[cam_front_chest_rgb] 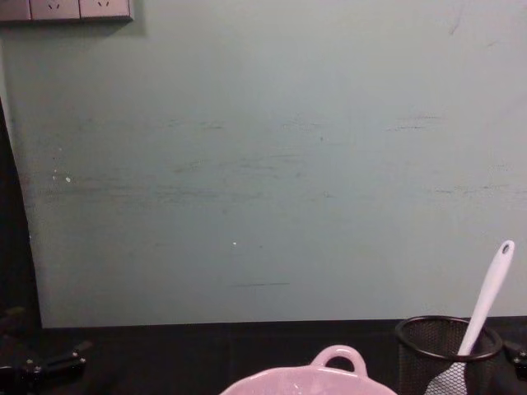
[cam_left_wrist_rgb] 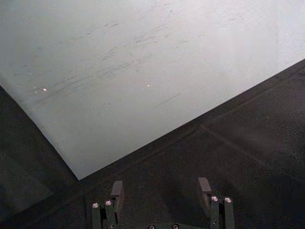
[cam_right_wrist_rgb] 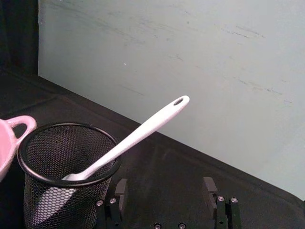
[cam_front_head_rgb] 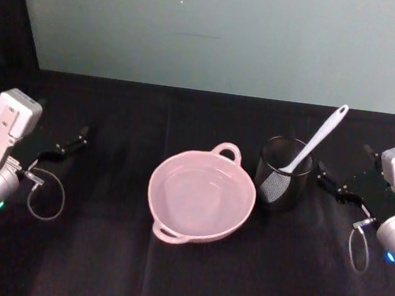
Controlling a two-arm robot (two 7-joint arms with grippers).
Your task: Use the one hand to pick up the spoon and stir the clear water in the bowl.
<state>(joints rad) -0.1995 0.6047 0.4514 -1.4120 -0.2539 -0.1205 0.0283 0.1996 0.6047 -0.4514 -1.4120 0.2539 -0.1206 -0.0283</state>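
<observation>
Closest to us sits the pale pink glossy round bowl [cam_front_head_rgb: 152, 186], midway along the black cloth-covered worktop [cam_front_head_rgb: 100, 251] and toward its front edge. It appears to hold clear water, though only a faint ring inside hints at that. Just beside it, toward the right edge, stands a black wire-mesh cup [cam_front_head_rgb: 300, 190] with the slim white plastic spoon [cam_front_head_rgb: 316, 144] parked in it head down. The long handle leans up and out toward the back right corner, which leaves its upper length free for a grasp. We judge the right gripper [cam_right_wrist_rgb: 165, 187] the natural one for the job. It sits near the right edge, close to the cup and pointed at the spoon, fingers spread wide with nothing between them. The left gripper [cam_left_wrist_rgb: 160, 188] idles near the left edge, well apart from the bowl, fingers likewise wide and empty. No grasp has been made yet.
</observation>
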